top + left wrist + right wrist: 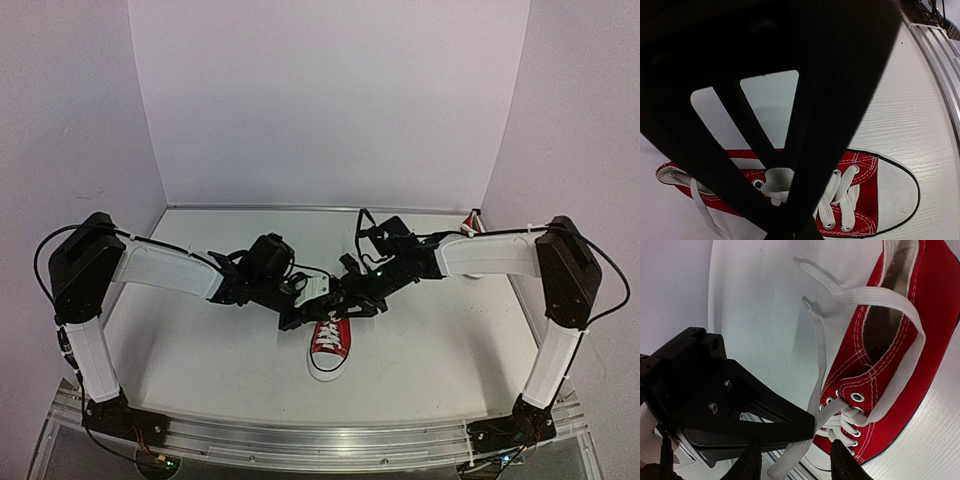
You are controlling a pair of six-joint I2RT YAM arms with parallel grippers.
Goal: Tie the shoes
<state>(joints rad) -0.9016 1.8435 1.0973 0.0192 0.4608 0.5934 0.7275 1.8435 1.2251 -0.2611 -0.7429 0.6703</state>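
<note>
L fingers [812,165] together; white scrap at tips, lace or tongue, cannot tell which. R fingers [846,462] apart, loose lace [819,355] strand hanging in the gap, not clamped. Both sets crowd over shoe [330,340], which lies mid-desk [200,360], toe toward near edge, laces undone. 2nd shoe [471,222] at far right corner, mostly hidden behind R arm. Risks, as judged: limp strand slips out before R closes; any pull drags shoe, since nothing pins it; fingers this close could foul each other.
</note>
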